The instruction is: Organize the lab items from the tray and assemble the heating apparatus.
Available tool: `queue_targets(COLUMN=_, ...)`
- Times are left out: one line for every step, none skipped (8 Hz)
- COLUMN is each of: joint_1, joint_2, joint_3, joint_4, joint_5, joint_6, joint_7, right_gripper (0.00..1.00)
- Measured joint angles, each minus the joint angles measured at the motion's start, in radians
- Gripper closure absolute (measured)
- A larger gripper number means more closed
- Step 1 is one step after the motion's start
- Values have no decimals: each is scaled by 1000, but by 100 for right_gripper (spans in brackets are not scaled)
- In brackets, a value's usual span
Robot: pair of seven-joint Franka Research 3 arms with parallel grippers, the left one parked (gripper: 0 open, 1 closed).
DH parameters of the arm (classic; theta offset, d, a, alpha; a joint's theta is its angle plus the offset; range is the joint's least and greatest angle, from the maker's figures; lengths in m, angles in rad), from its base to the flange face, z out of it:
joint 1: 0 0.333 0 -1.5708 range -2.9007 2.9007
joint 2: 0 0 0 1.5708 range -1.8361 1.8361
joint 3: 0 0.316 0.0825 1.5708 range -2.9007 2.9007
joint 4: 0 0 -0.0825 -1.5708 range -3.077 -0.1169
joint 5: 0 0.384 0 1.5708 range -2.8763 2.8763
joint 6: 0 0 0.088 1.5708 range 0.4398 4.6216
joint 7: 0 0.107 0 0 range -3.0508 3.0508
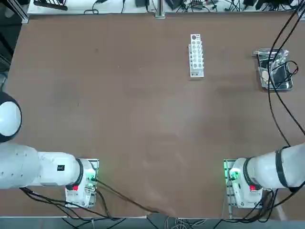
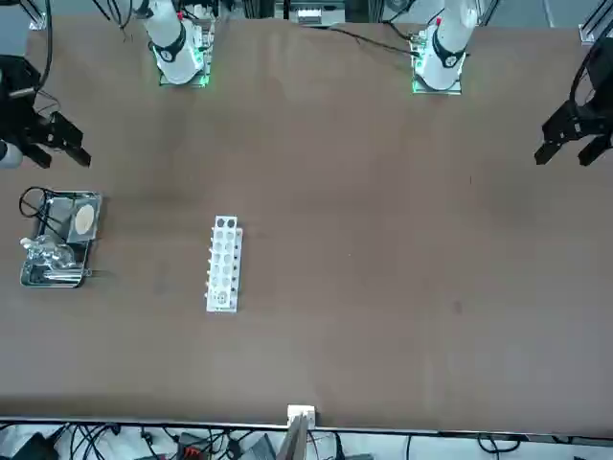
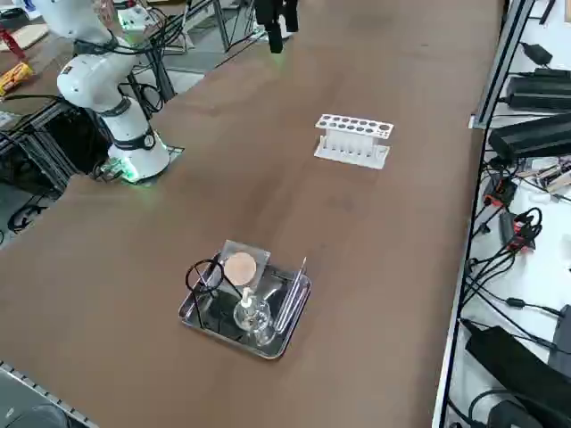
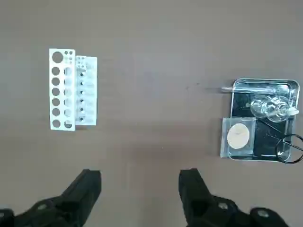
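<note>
The right tool (image 4: 140,196) hangs high above the counter (image 1: 119,119), its two fingers spread wide with nothing between them. It is well apart from the tray (image 4: 263,85) and well above it.

Taking the tray as the landmark: it sits near the counter's edge on the robot's right, and everything is still in it. The thin clear tube (image 4: 255,89) lies along one short rim. Just beside the tube, further in, lies the clear glass burner (image 4: 271,107). The round tan disc (image 4: 238,135) on its square mesh (image 3: 250,253) rests at one end, the mesh overhanging the rim. The black wire stand (image 3: 203,276) lies beside the disc, its loop reaching out over the rim.

Farther off, well apart from the tray, the white holed rack (image 4: 72,90) stands in the open middle of the counter.

The step in hand looks like the first approach. To do it well, come straight down over one item, probably the tube, which lies clear along the rim. Line the fingers across its length and close gently, since glass slips and cracks. Keep clear of the burner next to it.
</note>
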Motion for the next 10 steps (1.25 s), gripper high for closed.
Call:
queue_targets(joint_1=0, joint_2=0, joint_3=0, joint_4=0, joint_5=0, joint_6=-4, joint_7=0, right_gripper=0)
queue_targets(joint_1=0, joint_2=0, joint_3=0, joint_4=1, joint_5=0, joint_6=-8, joint_7=0, right_gripper=0)
queue_targets(joint_1=0, joint_2=0, joint_3=0, joint_4=2, joint_5=0, joint_6=-9, joint_7=1, right_gripper=0)
queue_targets(joint_1=1, joint_2=4, joint_3=0, joint_4=1, joint_5=-2, joint_6=-9, joint_7=0, right_gripper=0)
queue_targets(joint_1=1, joint_2=10, joint_3=0, joint_4=-4, joint_5=-5, joint_6=5, joint_7=-17, right_gripper=0)
queue_targets(joint_1=0, joint_2=17, joint_3=0, joint_4=-13, joint_5=-9, joint_6=30, joint_7=-73, right_gripper=0)
queue_targets(joint_1=-4, joint_2=26, joint_3=-2, joint_4=-24, joint_5=-14, joint_6=51, joint_7=-165, right_gripper=0)
queue_targets(joint_1=-13, joint_2=38, joint_3=-6, joint_4=-41, joint_5=-16, joint_6=80, joint_7=-283, right_gripper=0)
queue_targets(joint_1=-34, joint_2=52, joint_3=-9, joint_4=-71, joint_5=-18, joint_6=128, joint_7=-427, right_gripper=0)
queue_targets(joint_1=-65, joint_2=72, joint_3=-11, joint_4=-109, joint_5=-18, joint_6=189, joint_7=-589, right_gripper=0)
